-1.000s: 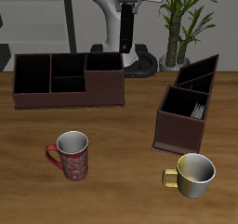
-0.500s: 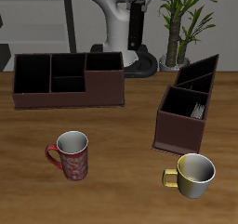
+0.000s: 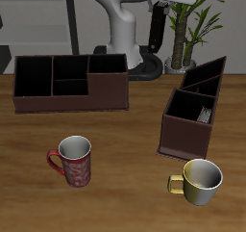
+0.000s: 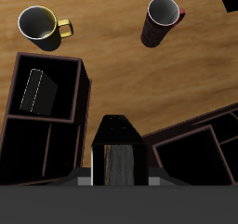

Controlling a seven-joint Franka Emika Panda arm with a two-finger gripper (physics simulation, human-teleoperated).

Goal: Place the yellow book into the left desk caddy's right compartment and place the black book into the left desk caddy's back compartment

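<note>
Black book point(image 4: 116, 139) sits end-on between my gripper's point(image 4: 116, 178) fingers. The jaws are closed on its covers, and its pale page edges face the wrist camera. In the exterior view I see it as a dark slab point(image 3: 154, 29) hanging high under the arm, behind the caddies and well above the table point(image 3: 125, 140).

The yellow book point(image 4: 36, 88) stands inside the left caddy point(image 3: 190, 120), in its right compartment point(image 4: 60, 93), the squarish end section. The slanted rear sections show nothing inside.

A gold mug point(image 3: 197, 181) stands just in front of that caddy. A red mug point(image 3: 75, 161) is well apart from it, in front of the long caddy point(image 3: 69, 82). A plant point(image 3: 192, 19) stands at the back.
</note>
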